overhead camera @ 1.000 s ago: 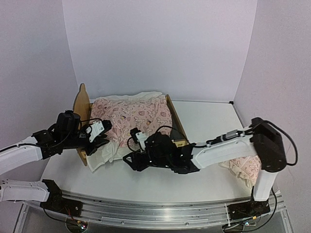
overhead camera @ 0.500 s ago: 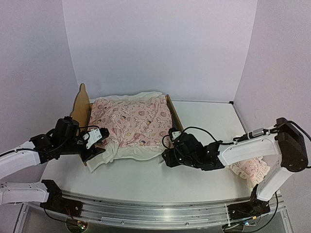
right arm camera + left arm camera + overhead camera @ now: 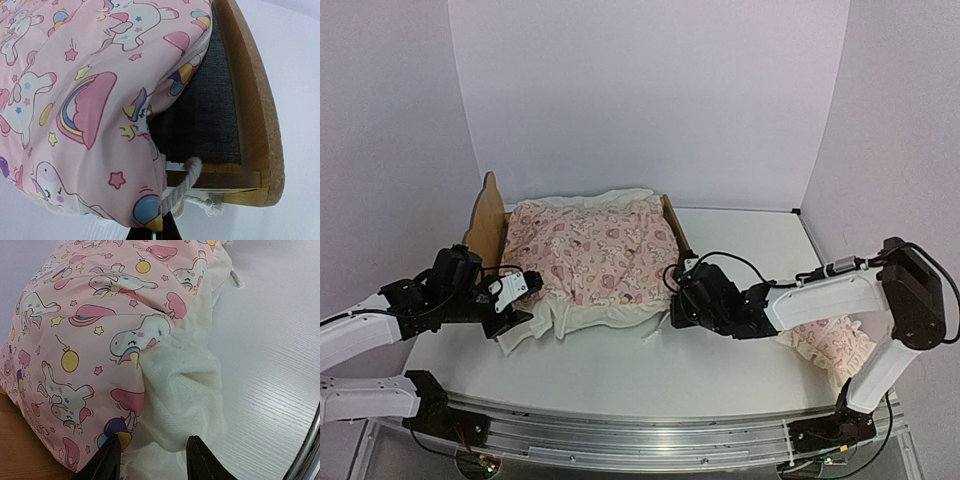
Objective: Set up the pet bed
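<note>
Spreading the quilt [image 3: 595, 250] over the pet bed [image 3: 488, 215] looks like the step you are in. The bed sits at the left rear of the table [image 3: 740, 250], headboard to the left. The quilt covers most of it, and its pale underside spills over the near edge onto the table. Your right gripper [image 3: 156, 232] is clenched on the quilt's near right corner, just beside the frame's corner and a loose white cord [image 3: 187, 187], where the grey base shows uncovered. Your left gripper [image 3: 152, 459] hangs with its jaws apart at the near left corner, grasping nothing. Next, I judge, you need to draw the right corner across the exposed base, then tidy the left overhang. The ruffled pillow [image 3: 835, 345] lies well apart at the right.
</note>
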Available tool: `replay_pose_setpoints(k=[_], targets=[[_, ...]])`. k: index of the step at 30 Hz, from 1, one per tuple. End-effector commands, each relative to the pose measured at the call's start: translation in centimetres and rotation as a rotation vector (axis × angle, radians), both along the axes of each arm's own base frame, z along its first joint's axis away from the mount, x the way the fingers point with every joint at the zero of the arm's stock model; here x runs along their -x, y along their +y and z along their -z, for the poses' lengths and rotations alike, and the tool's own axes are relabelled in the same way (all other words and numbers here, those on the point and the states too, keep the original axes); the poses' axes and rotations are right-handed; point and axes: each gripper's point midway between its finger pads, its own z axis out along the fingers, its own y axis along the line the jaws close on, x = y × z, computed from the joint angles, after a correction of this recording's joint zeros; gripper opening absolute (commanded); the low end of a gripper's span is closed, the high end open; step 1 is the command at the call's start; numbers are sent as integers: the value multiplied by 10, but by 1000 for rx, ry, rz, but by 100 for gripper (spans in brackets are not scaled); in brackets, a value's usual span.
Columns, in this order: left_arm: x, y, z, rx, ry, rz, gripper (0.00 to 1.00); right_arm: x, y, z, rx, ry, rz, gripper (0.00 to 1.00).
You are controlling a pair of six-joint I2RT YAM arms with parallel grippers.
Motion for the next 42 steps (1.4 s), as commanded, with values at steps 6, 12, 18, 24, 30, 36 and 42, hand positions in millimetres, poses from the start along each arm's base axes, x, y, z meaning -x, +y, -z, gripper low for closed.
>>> replay_pose_setpoints(k=[6, 12, 18, 24, 30, 36, 42], targets=[[-1, 2, -7, -19, -57, 27, 47, -8, -65, -20, 83, -50, 197, 0], [1, 3, -6, -24, -53, 32, 48, -10, -90, -27, 112, -54, 269, 0], [9, 5, -8, -14, -35, 39, 50, -9, -87, -34, 129, -46, 217, 15], [20, 9, -9, 10, 26, 34, 51, 6, -72, -41, 118, 48, 106, 41], [34, 9, -21, 134, 183, 6, 50, 17, -68, -65, 135, 75, 57, 47], [8, 2, -93, 358, 95, -98, 48, 20, -62, -92, 60, 44, 54, 49], [-4, -2, -102, 689, 362, -343, 50, 31, -7, -104, 36, 20, -94, 50]])
